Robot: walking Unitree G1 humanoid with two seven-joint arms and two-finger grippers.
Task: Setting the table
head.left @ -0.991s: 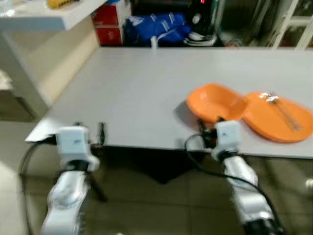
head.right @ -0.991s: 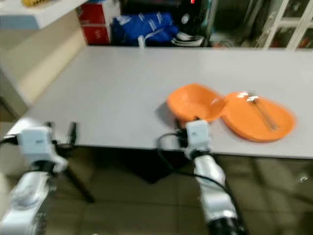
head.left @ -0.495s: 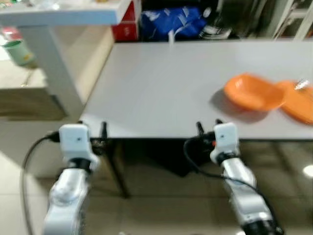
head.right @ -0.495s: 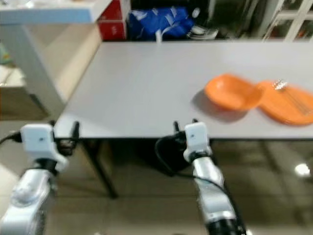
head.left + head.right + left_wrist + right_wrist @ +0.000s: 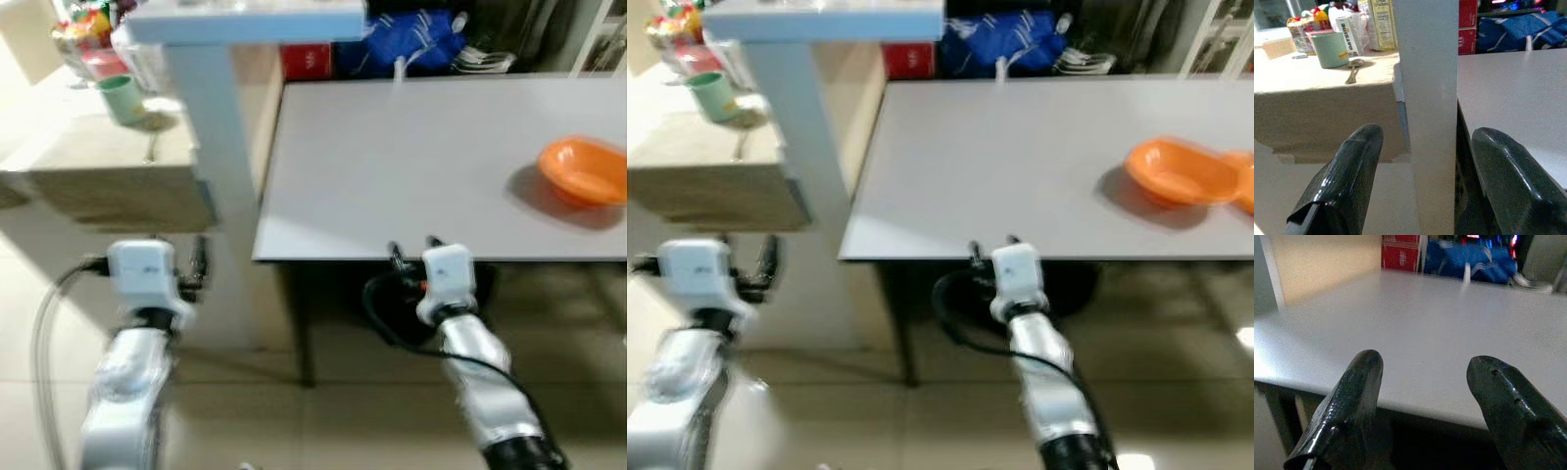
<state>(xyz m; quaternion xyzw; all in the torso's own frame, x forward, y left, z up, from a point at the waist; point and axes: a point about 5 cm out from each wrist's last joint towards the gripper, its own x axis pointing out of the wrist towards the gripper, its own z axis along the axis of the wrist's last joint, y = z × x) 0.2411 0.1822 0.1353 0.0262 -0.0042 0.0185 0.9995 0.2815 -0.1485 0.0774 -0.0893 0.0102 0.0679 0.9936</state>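
An orange bowl (image 5: 586, 172) sits on the grey table (image 5: 411, 157) at its far right, with the rim of an orange plate (image 5: 1246, 181) just beside it. To the left, past a white post (image 5: 211, 147), a wooden counter (image 5: 88, 166) carries a green cup (image 5: 1332, 49) and a spoon (image 5: 1353, 71). My left gripper (image 5: 1427, 134) is open and empty, held low in front of the post. My right gripper (image 5: 1426, 361) is open and empty at the table's near edge, well left of the bowl.
A blue bag (image 5: 416, 39) and red boxes (image 5: 306, 61) lie beyond the table's far edge. Food packages (image 5: 1376, 24) stand at the back of the counter. A white shelf top (image 5: 245, 20) rests on the post. Tiled floor lies below both arms.
The camera has swung left: bowl and plate slid to the right edge, and the counter with the cup came into view. Both grippers stay open and empty.
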